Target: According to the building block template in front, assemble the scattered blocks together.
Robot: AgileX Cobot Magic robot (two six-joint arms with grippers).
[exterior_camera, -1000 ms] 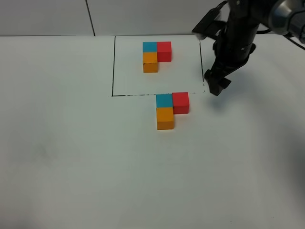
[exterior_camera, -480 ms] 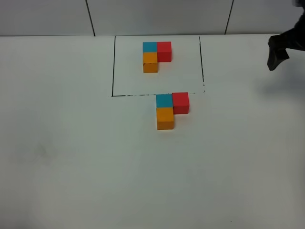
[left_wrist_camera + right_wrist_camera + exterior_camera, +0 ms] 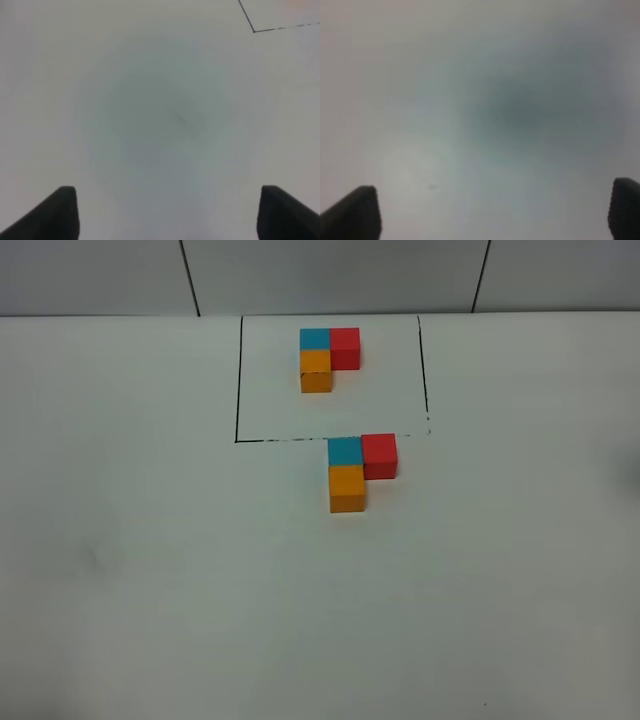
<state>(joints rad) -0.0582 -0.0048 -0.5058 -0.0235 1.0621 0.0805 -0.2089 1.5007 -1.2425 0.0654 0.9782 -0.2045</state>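
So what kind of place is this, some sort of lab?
Probably a robot test bench: a plain white table, a black drawn rectangle framing a template of three cubes, a matching loose set of cubes just outside it, and grey wall panels behind.

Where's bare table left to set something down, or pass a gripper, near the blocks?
Bare: the table left of and in front of the assembled blocks, and its right side. Crowded: between those blocks and the framed template, where the teal and red blocks sit on the frame's front line.
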